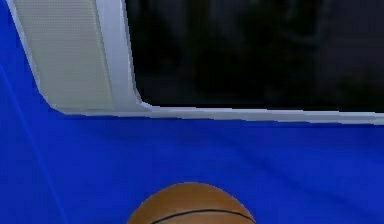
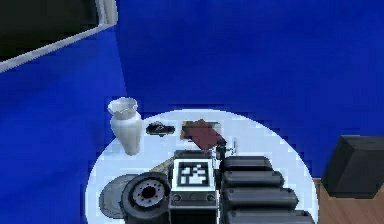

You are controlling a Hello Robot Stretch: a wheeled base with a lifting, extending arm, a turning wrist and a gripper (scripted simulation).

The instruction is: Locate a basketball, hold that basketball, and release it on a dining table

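An orange-brown basketball with black seams shows its top at the forward view's bottom edge, in front of a blue wall. In the arm side view the dark arm rises over a round white table. A white square with black marks sits at the arm's far end, and left of it is the gripper's dark round body, low over the tabletop. I cannot make out its far end, so I cannot tell whether it holds anything.
On the table stand a white vase, a small dark thing, a reddish-brown flat object and a grey disc. A dark box stands at the right. Blue walls enclose the corner, with a white-framed dark window.
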